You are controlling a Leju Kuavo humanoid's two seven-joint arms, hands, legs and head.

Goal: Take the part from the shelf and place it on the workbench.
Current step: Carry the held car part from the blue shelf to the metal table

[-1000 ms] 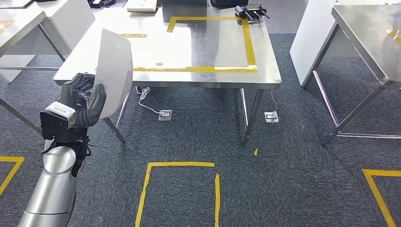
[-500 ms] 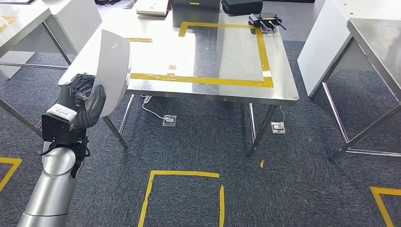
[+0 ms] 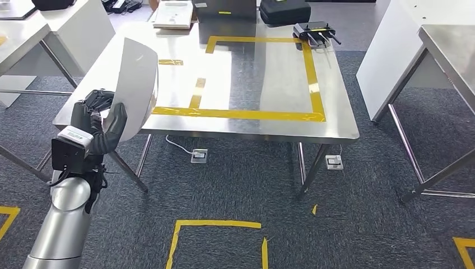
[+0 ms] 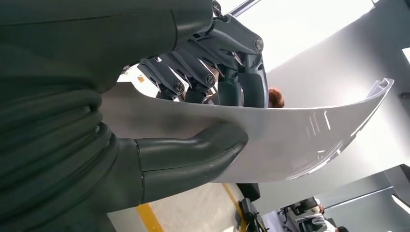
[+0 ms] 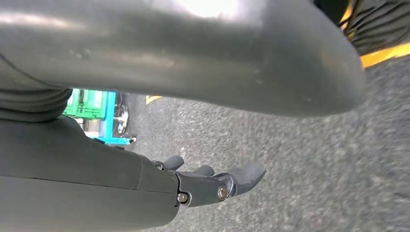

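gripping one curved white part (image 3: 136, 84), the left hand (image 3: 99, 119) holds it upright beside the steel counter (image 3: 336, 120); right hand (image 5: 212, 182) hangs empty, fingers apart. no writing readable.

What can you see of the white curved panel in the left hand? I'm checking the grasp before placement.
The thin white curved plastic-looking panel stands roughly upright, bowed, glossy, with small slots near one edge. The left hand grips its lower edge, thumb on one face, fingers on the other. It is held off the steel workbench, at its left corner.
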